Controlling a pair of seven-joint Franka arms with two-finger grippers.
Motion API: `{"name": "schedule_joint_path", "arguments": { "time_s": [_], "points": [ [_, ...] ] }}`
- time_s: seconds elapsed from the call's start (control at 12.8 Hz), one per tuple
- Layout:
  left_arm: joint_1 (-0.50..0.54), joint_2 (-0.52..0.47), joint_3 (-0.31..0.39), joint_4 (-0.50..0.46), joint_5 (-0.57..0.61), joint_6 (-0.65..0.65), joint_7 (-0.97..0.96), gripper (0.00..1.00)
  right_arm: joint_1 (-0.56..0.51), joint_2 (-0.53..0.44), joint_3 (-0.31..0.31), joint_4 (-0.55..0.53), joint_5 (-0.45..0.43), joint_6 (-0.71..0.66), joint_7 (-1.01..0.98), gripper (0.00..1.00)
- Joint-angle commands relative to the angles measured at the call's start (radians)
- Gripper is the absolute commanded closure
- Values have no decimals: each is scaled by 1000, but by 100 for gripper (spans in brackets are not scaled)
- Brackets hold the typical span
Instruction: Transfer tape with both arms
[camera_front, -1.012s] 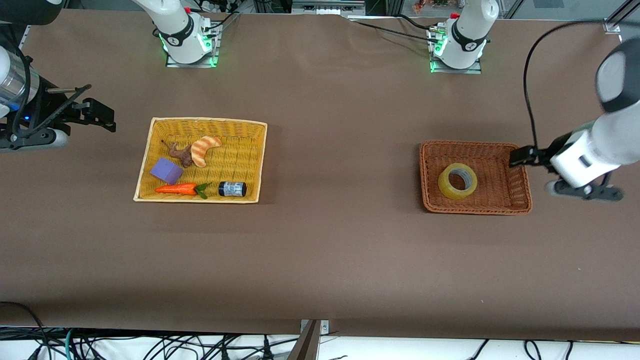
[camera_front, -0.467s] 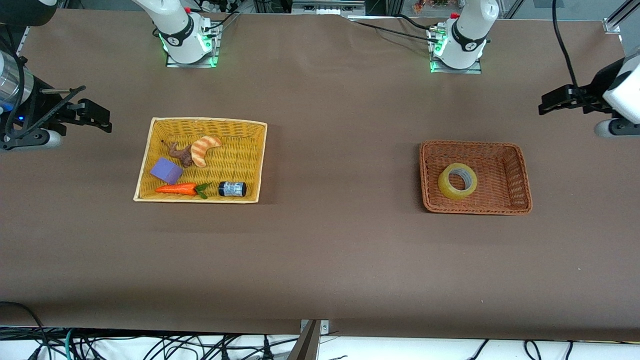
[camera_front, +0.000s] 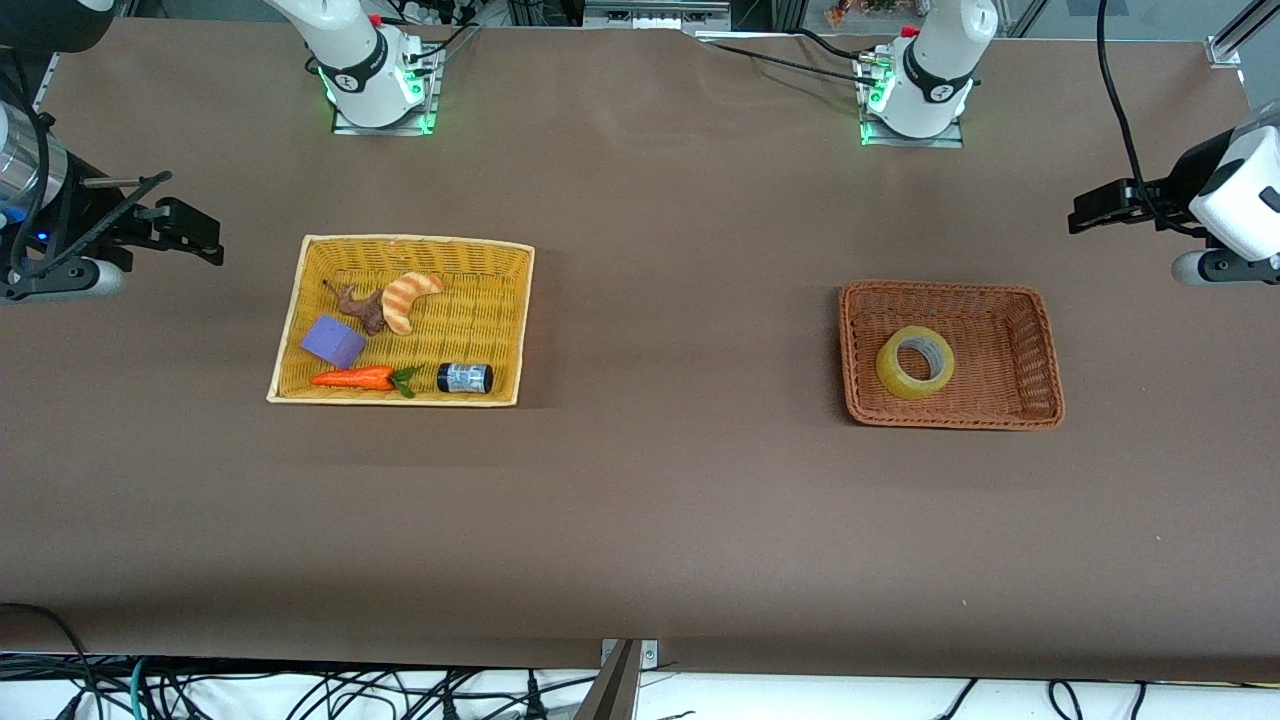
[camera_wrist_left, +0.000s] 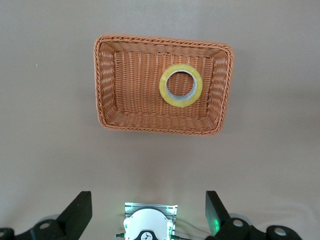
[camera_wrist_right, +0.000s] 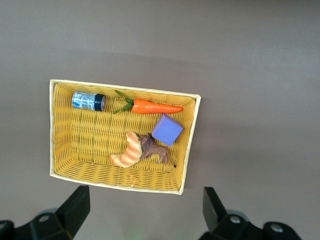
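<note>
The tape, a yellowish ring with a grey core, lies flat in the brown wicker basket. It also shows in the left wrist view, inside that basket. My left gripper is open and empty, high over the bare table at the left arm's end and away from the basket; its own view shows the fingers spread wide. My right gripper is open and empty over the table at the right arm's end, beside the yellow basket, with its fingers spread wide in its own view.
The yellow basket holds a small dark bottle, a toy carrot, a purple block, a croissant and a brown figure. The arm bases stand at the table's edge farthest from the front camera.
My left gripper has lifted away from the brown basket's edge and drawn back toward the left arm's end of the table. The tape stays in the basket. The right arm has barely moved.
</note>
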Motion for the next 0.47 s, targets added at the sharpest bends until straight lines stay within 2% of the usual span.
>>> {"name": "schedule_joint_path", "arguments": {
  "time_s": [0.0, 0.39],
  "points": [
    [1, -5, -3, -3, -35, 17, -4, 0, -2, -13, 3, -1, -9, -3, 3, 0],
    [5, -5, -2, 1, -35, 17, -5, 0, -2, -13, 3, -1, -9, 2, 9, 0]
  ]
}}
